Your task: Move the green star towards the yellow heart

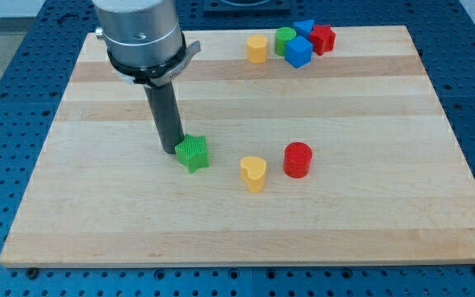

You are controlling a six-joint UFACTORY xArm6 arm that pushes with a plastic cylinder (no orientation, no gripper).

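1. Camera view shows you my tip (170,151) on the counter (97,214), touching the green star (193,153) on its left side in the view.
2. You have no fingers to check on this rig, only the rod, so there is nothing to be apart or clamped.
3. The star sits near the counter's middle; the yellow heart (253,173) lies near it, toward the view's right and a little lower, with a red cylinder (297,159) just beyond.
4. The pushing step looks to be in hand: contact is made, but star and heart are not yet together.
5. Next, you likely want a push rightward and slightly down, kept behind the star's centre so it doesn't spin off.
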